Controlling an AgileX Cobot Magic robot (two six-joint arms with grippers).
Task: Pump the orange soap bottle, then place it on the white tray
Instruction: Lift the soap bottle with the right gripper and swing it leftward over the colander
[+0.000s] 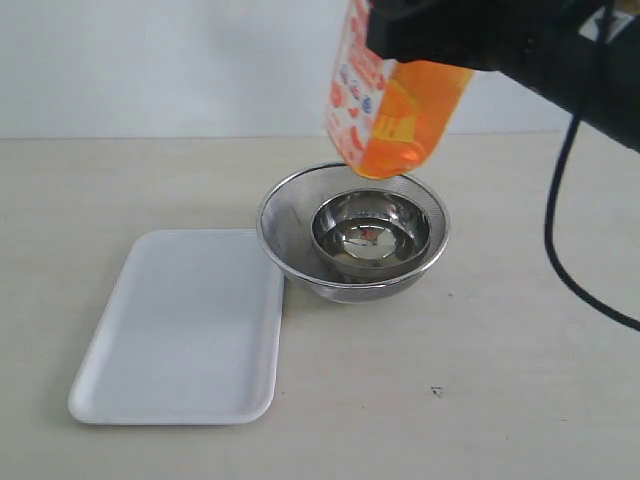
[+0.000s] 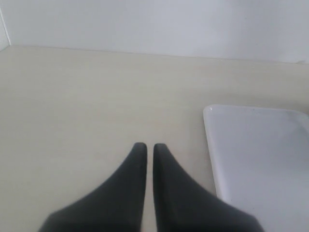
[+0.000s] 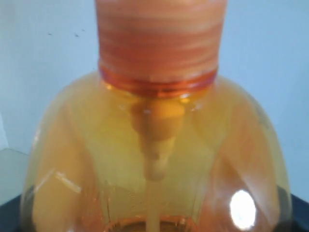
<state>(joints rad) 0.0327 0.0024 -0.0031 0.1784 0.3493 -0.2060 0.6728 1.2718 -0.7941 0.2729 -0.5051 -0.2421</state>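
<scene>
Orange bottle (image 1: 395, 110) is hanging in the air, tilted, with its base directly over the steel strainer (image 1: 270, 240) and the small bowl (image 1: 330, 235) nested in it, touching neither. Its pump head is running off the top of the exterior view, so the nozzle cannot be seen. The right wrist view is showing only the bottle's shoulder and threaded collar.

Right gripper (image 1: 425, 40) is clamping the bottle's upper body, jaws set wide around it. Left gripper (image 2: 146, 159) is sitting low over the table (image 1: 500, 380) with its fingers pressed together and nothing between them. It is just beside the tray (image 2: 260, 159) edge and well apart from the bottle.

Tray is lying flat, its far right corner close to the strainer rim, with nothing on it.

Whether soap is already in the bowl cannot be told; the red glint there is probably the bottle's reflection.

Judgement: the step in hand is either pumping over the bowl or starting the carry to the tray.
- If pumping: keep the nozzle over the bowl and press straight down the stem, so the tilt does not twist the bottle in the grip.
- For the carry: clear the strainer rim, bring the bottle upright, lower it until the base is flat on the tray's middle, then release.
</scene>
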